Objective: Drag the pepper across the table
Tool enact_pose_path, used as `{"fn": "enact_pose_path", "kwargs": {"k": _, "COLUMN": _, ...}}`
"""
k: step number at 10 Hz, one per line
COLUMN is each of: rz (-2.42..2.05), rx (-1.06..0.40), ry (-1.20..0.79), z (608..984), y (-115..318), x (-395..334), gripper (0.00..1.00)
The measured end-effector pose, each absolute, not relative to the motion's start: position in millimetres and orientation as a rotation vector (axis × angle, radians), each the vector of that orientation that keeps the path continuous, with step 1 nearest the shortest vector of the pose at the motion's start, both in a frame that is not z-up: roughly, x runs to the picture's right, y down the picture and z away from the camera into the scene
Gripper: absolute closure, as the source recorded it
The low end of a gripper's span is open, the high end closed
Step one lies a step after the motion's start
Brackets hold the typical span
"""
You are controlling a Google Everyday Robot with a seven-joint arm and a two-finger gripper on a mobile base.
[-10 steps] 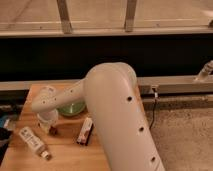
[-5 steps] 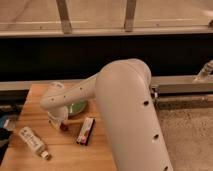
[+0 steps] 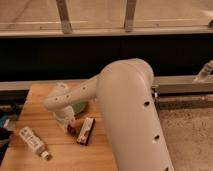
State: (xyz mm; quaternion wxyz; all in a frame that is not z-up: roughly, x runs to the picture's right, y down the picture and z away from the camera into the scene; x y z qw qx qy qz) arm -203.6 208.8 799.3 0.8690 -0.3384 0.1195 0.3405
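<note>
The robot's white arm (image 3: 125,115) fills the right half of the camera view, its bulky upper segment in the foreground and a slimmer forearm reaching left and down over the table (image 3: 40,102). At the end of it the gripper (image 3: 68,124) points down at the wood, its tip a little above the tabletop. How the gripper is set — clenched, released or grasping — cannot be told from here, since the wrist housing covers it from above.

The pepper (image 3: 71,129) shows as a small dark red spot touching the gripper's tip and moving along with it (only a sliver of it is visible).

Just to the right of the gripper lies a flat red-and-white packet (image 3: 86,131), lengthwise toward the near edge. Behind the gripper, partly hidden by the forearm, a green bowl (image 3: 80,106) peeks out. Left of the gripper and nearer the front edge — well apart from the pepper — a white tube-shaped bottle (image 3: 33,142) lies on its side, tilted diagonally.
</note>
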Motion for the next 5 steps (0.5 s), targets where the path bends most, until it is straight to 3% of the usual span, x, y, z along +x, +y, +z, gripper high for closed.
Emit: {"fn": "enact_pose_path", "kwargs": {"k": 5, "rz": 0.807, "rx": -0.682, "ry": 0.309, "z": 785, "y": 210, "x": -159, "gripper": 0.96}}
